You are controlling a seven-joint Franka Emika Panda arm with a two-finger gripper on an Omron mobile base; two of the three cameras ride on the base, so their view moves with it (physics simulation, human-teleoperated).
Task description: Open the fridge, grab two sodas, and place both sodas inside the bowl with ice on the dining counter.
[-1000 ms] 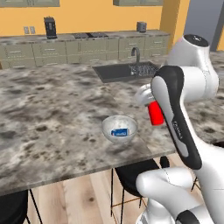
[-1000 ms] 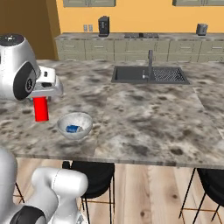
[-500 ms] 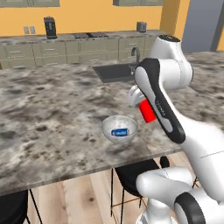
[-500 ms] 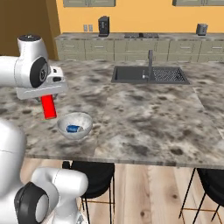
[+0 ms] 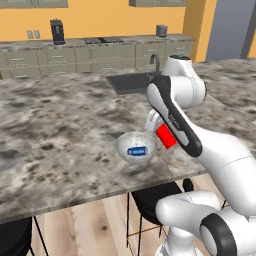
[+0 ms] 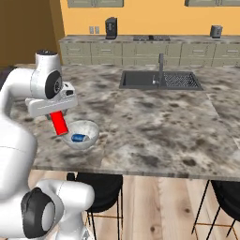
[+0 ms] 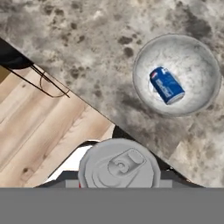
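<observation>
- Red soda can (image 5: 166, 136): clamped in the claw (image 6: 57, 118) and carried tilted in the air, just beside the bowl and slightly above its rim. In the hand view its silver top with pull tab (image 7: 119, 165) sits at the bottom of the picture.
- Claw state: jaws closed against the sides of the red can; the fingers themselves are mostly hidden behind the can and the hand housing.
- Blue soda can (image 7: 166, 85): lies on its side inside the bowl, on the whitish ice, label visible from the left base view (image 5: 137, 150) and the right base view (image 6: 78, 137).
- Bowl with ice (image 5: 122, 145): pale, translucent, stands upright on the desk near its front edge; the rim (image 7: 140, 57) shows as a full circle from above, (image 6: 93, 127) from the right side.
- Desk (image 5: 60, 125): mottled grey-brown granite slab; a dark inset sink (image 6: 159, 79) with a faucet (image 6: 161, 65) sits well apart from the bowl, toward the far side.
- Below the desk edge: black stool (image 6: 101, 185) on a light wooden floor (image 7: 39, 127).
- Background: beige cabinets (image 5: 75, 57) along a yellow wall (image 6: 154, 18).
</observation>
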